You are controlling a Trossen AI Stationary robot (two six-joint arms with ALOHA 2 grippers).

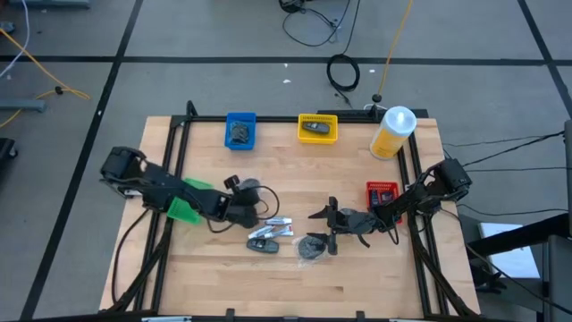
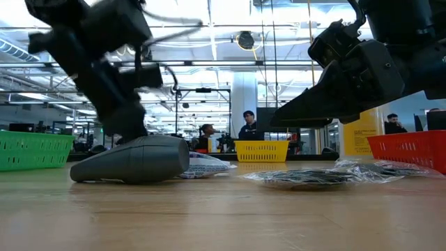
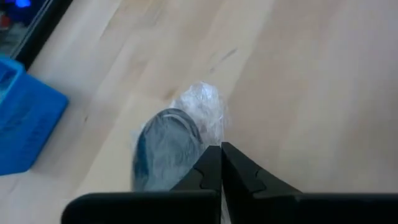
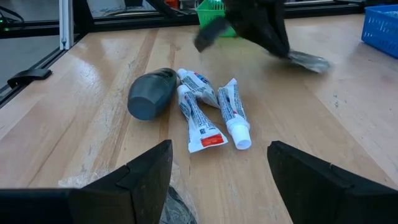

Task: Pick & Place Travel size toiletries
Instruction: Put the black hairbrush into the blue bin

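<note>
The left gripper (image 1: 253, 204) is near the middle of the wooden table (image 1: 295, 277). Its two fingers (image 3: 214, 171) are pressed tight together. A grey disc in clear wrap (image 3: 168, 146) is held by the tips.

Just in front of the left gripper lies a small pile of toiletries. There is a dark little bottle (image 4: 150, 94) on its side, and three white tubes (image 4: 208, 112) lie next to it, touching each other.

The right gripper (image 1: 326, 220) is near the pile too, a bit to the right. Its fingers (image 4: 146, 177) are spread wide apart and hold nothing. Another wrapped disc (image 1: 313, 247) lies flat on the table just below it.

At the far edge of the table sit a blue tray (image 1: 240, 131) and a yellow tray (image 1: 317, 129), each with something dark inside. A red tray (image 1: 382, 195) is at the right side, and a green tray (image 1: 185, 207) is at the left, partly under the left arm. A tall yellow bottle (image 1: 393, 132) with a white cap stands in the far right corner.
</note>
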